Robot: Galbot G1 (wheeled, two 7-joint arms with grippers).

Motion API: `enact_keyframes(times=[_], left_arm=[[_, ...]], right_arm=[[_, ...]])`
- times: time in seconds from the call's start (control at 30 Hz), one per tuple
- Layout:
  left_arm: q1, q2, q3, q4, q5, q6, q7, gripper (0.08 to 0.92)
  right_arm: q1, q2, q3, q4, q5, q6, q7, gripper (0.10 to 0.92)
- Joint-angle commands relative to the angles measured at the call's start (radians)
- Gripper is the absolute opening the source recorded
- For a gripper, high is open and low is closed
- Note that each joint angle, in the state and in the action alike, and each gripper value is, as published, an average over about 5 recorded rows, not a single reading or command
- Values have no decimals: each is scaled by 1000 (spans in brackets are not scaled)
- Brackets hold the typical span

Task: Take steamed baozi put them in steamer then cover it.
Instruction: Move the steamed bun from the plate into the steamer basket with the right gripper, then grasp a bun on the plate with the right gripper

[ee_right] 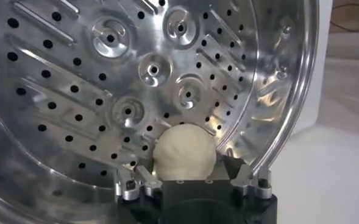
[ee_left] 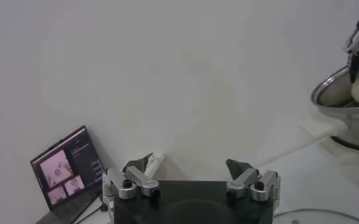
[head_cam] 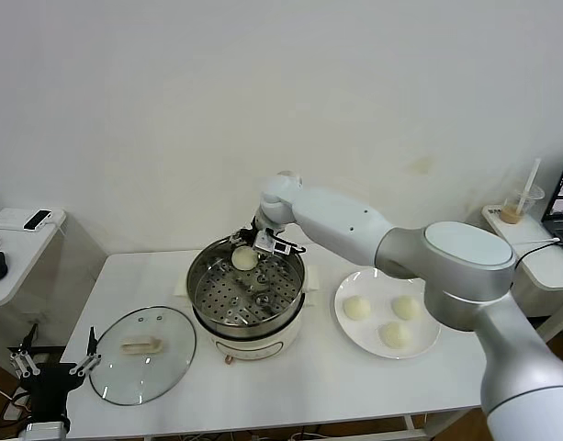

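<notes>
Head view: right gripper (head_cam: 248,246) reaches over the steamer's (head_cam: 247,296) far rim, jaws spread around one baozi (head_cam: 244,259) on the perforated tray. Three baozi (head_cam: 357,308) sit on the white plate (head_cam: 428,344). The glass cover (head_cam: 141,355) lies on the table (head_cam: 309,386), left of the steamer.

Left wrist view: left gripper (ee_left: 191,176) spread, holding nothing, off the table's left corner.

Right wrist view: bun (ee_right: 184,152) between spread fingers (ee_right: 239,173); contact cannot be told.

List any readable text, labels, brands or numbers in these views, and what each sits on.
None can be read.
Laptop screen: pink images and dark rows that may hold text, too small to read.
Steamer, glass cover, plate, cup: no lettering can be made out.
</notes>
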Motion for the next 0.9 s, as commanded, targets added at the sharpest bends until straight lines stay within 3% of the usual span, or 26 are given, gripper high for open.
enact_keyframes(times=[0.03, 0.3, 0.47, 0.7, 0.9], left_arm=[[-5, 1, 7, -2, 0, 2, 2, 823], [-14, 12, 20, -24, -8, 10, 8, 823], [-19, 31, 18, -31, -21, 21, 13, 823], [-32, 52, 24, -18, -27, 26, 16, 823], [-42, 55, 31, -15, -23, 29, 18, 823]], right_arm=[[198, -93, -61, 180, 342, -199, -176, 820], [307, -290, -62, 389, 469, -553, -252, 823], [286, -515, -20, 547, 526, -763, -231, 823], [208, -778, 4, 698, 551, -855, -204, 823], [37, -908, 68, 718, 503, -866, -210, 823]])
